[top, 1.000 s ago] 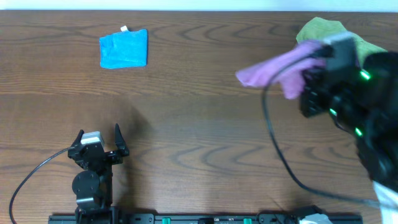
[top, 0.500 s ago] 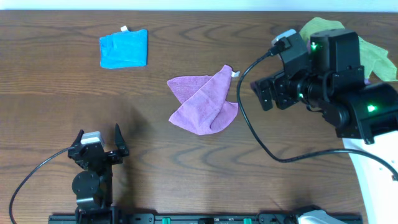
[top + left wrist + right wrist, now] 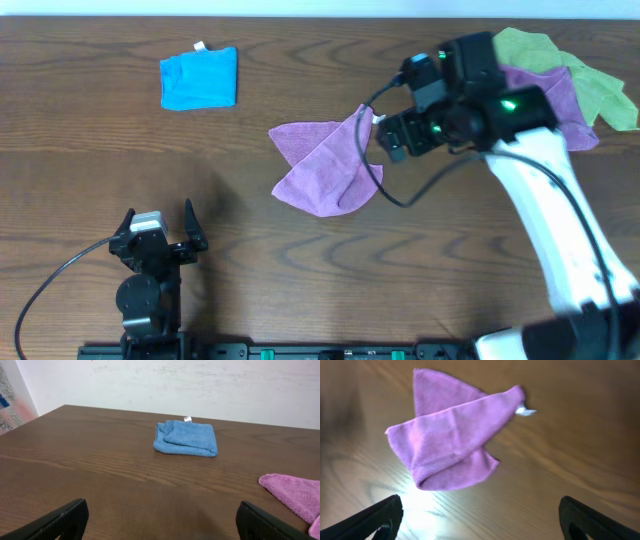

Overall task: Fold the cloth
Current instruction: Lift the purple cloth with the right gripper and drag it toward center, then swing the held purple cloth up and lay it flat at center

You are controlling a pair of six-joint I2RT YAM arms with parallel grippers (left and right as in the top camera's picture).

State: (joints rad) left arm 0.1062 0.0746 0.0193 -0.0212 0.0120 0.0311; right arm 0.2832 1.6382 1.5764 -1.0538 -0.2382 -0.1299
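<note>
Right now cloth [image 3: 325, 170] is lying loose on table [image 3: 300, 300], about mid-table and right of centre. It is sitting crumpled and partly doubled over itself in a rough wedge, not flat. Nothing is gripping it.

Right gripper [image 3: 392, 136] is hovering just beside its right edge with jaws standing wide and empty. In the wrist view, cloth is filling the space ahead of the fingers [image 3: 375, 517], and its tag [image 3: 525, 410] is poking out at the far corner. Left gripper [image 3: 160, 218] is sitting near the front edge, well apart from cloth, also wide and empty.

Judging by that, the fold proper isn't starting yet; this is looking like the lay-out step. The next move is likely calling for a pinch on a free corner or edge, the tag corner being nearest, then a drag to spread it flat before any fold. The left arm is probably needed to pin or take the opposite corner.

Blue cloth [image 3: 199, 77] is lying folded at far left, green cloth [image 3: 520, 45] at far right.

Labels: both white tags are showing no print that can be read. No brand is visible.
</note>
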